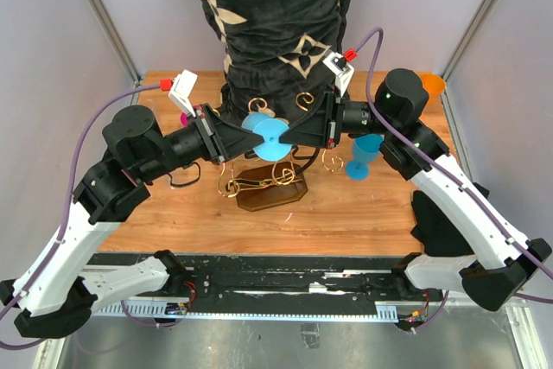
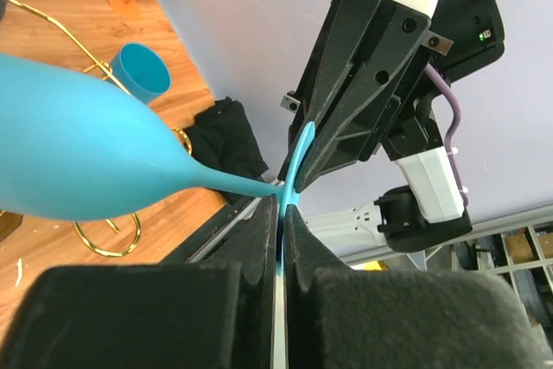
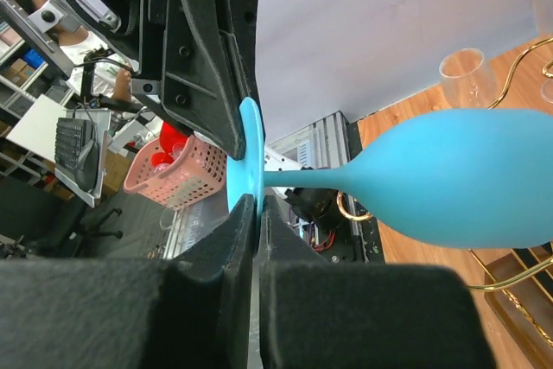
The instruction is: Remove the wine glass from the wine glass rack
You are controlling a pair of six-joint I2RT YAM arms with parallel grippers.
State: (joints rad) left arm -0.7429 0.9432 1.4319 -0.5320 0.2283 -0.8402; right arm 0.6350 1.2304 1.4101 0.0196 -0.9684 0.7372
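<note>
The top view looks down from above and behind the left tool (image 1: 249,136) and right tool (image 1: 291,137), far enough back to hold the whole surface (image 1: 346,213). The tools meet tip to tip near its middle. Each wrist camera sits just behind its own tool, sighting along its length at very close range. They face each other: each shows the opposite tool beyond its own tips, and both share the wine glass (image 2: 78,162) between them.
</note>
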